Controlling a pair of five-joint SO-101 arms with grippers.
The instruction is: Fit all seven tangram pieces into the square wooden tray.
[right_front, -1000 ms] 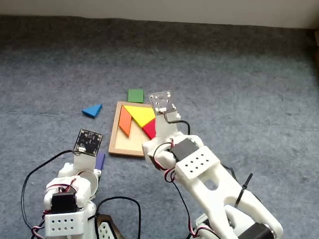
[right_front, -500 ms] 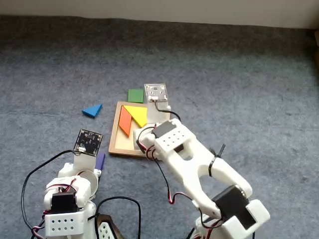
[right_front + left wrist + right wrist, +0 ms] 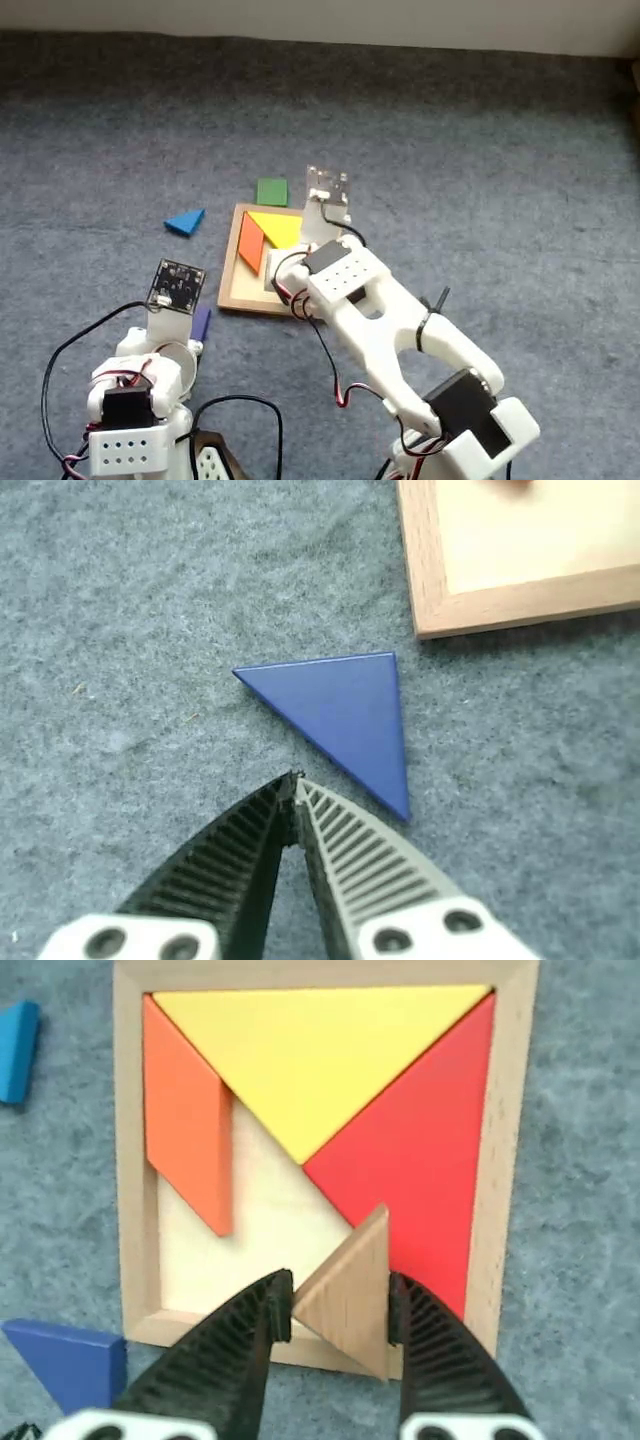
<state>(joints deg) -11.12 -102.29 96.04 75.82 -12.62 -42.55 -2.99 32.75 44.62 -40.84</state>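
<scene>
The square wooden tray point(image 3: 510, 1160) holds a yellow triangle point(image 3: 310, 1050), a red triangle point(image 3: 430, 1170) and an orange parallelogram point(image 3: 185, 1120). My right gripper point(image 3: 338, 1282) is shut on a tan wooden triangle point(image 3: 350, 1305), held over the tray's near corner beside the red piece, its tip overlapping the rim. The right arm point(image 3: 340, 280) covers part of the tray point(image 3: 232, 295) from above. My left gripper point(image 3: 295, 780) is shut and holds nothing, its tips just short of a dark blue triangle point(image 3: 345, 715) lying on the carpet outside the tray corner point(image 3: 430, 590).
A green square point(image 3: 271, 192) lies on the carpet just beyond the tray's far edge. A light blue triangle point(image 3: 185, 222) lies to the tray's left. The dark blue triangle point(image 3: 201, 322) sits beside the tray's near left corner. Open grey carpet surrounds everything.
The right arm has swung left from the tray's right edge to over the tray, now hiding the red triangle in the high view. The left arm has stayed still.
</scene>
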